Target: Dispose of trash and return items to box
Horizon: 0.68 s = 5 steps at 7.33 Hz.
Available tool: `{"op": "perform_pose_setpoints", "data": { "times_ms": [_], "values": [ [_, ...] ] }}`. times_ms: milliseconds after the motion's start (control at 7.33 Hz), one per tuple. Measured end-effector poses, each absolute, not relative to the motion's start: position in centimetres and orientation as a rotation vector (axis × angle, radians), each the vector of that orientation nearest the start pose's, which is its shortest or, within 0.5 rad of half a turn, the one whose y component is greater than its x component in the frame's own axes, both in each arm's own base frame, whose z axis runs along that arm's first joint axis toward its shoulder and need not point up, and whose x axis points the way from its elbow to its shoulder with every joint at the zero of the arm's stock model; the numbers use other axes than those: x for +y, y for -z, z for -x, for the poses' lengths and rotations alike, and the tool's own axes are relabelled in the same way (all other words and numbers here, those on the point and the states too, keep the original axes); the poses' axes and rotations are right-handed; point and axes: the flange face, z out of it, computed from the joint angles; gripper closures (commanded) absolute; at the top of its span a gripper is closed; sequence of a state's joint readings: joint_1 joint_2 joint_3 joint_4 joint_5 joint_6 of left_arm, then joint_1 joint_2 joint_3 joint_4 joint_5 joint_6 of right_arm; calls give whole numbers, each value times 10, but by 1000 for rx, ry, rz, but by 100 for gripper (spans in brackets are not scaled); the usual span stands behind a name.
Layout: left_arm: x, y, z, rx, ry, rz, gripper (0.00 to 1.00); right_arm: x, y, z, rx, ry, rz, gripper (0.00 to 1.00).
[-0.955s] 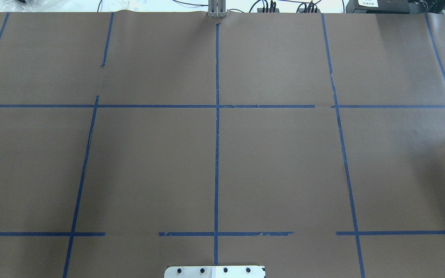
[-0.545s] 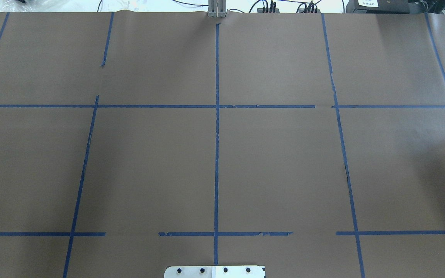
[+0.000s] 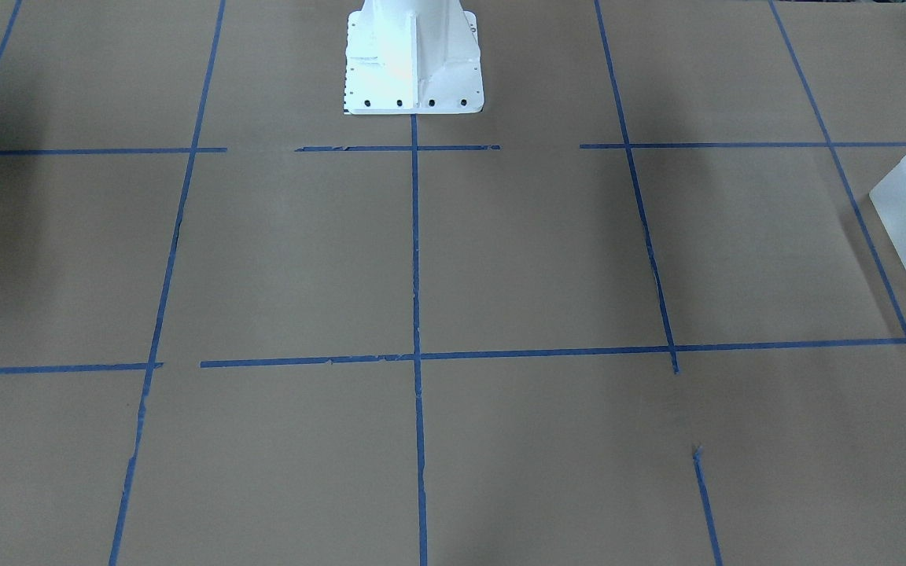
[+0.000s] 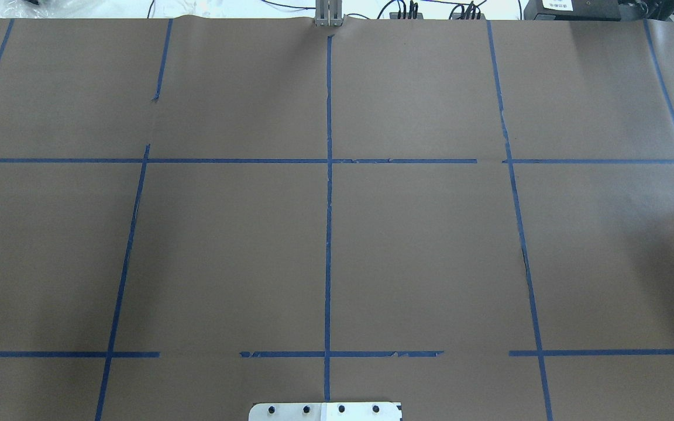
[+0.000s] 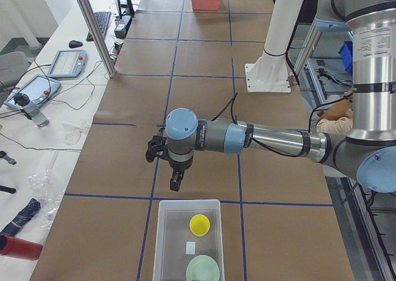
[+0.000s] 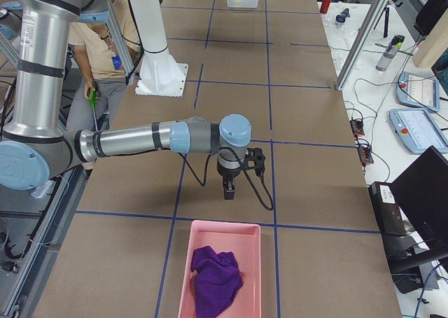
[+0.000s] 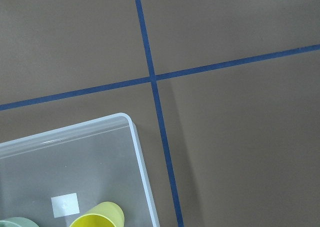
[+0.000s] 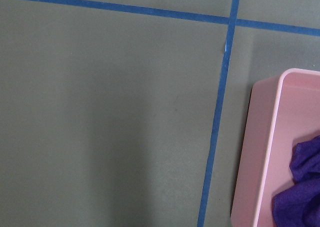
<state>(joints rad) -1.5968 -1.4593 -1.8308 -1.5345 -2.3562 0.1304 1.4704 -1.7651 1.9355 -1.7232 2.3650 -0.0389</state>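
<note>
Near box (image 5: 189, 202), left gripper (image 5: 176, 185) hangs above table (image 5: 204, 64); opening unclear.

The box (image 5: 170, 237) stands on the table (image 4: 430, 263), far to the left of the robot's base (image 5: 272, 58), with the cup (image 5: 199, 224) and bowl (image 5: 203, 270) inside, the cup nearer the base. Far to the base's right, a bin (image 6: 245, 262) holds a cloth (image 6: 215, 279).

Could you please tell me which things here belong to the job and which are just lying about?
Job: yellow cup, mint bowl, translucent box; probably pink bin, purple cloth.
Lying about: red bottle, teach pendant, keyboard.
</note>
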Motion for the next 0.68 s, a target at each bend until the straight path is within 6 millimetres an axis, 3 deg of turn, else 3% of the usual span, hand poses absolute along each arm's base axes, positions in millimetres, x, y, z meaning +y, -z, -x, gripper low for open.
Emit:
{"op": "perform_pose_setpoints", "data": {
  "times_ms": [409, 682],
  "values": [
    [-446, -598, 74, 774, -134, -141, 0, -415, -577, -21, -796, 84, 19, 0],
    [-445, -618, 73, 779, -120, -102, 0, -422, -571, -20, -798, 12, 36, 0]
  ]
}}
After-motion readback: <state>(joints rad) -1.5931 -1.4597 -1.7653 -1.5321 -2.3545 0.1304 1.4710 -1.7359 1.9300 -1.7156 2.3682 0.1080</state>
